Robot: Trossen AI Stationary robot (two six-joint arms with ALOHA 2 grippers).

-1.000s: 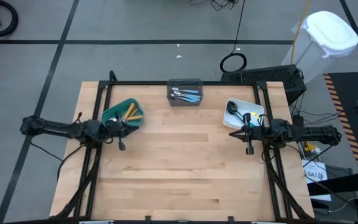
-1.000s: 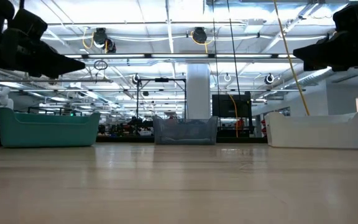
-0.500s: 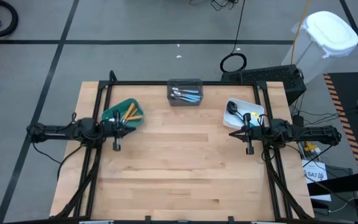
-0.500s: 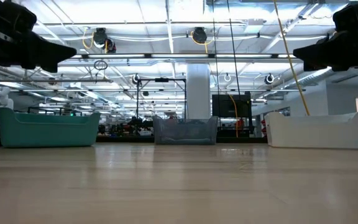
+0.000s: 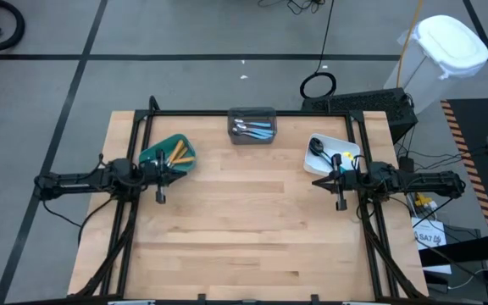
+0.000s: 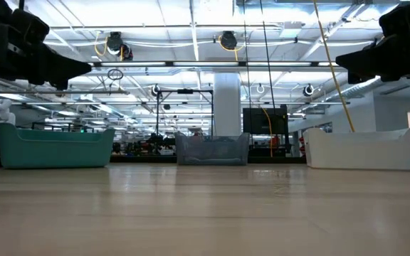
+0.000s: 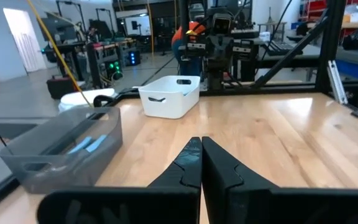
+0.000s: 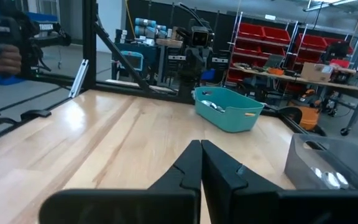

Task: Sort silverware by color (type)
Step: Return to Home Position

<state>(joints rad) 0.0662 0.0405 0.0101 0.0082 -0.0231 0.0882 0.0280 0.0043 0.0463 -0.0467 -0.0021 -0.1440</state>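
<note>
left gripper (image 7: pixel 200 144) at the tabletop (image 5: pixel 244 237) left edge, right gripper (image 8: pixel 200 147) at the right edge, both pinched closed and empty. open wood between them down to the near edge. silverware (image 5: pixel 252 129) sits in the teal bin (image 5: pixel 153 158), grey bin (image 5: pixel 252 112) and white bin (image 5: pixel 346 142) along the far edge; the grey bin's pieces lie parallel to that edge, heads left.

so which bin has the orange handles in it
The teal bin, on the left. The grey bin holds light blue handles, the white bin a black-headed spoon.

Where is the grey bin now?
In the high view, the grey bin sits midway along the table's far edge, between the teal bin (left) and the white bin (right).
</note>
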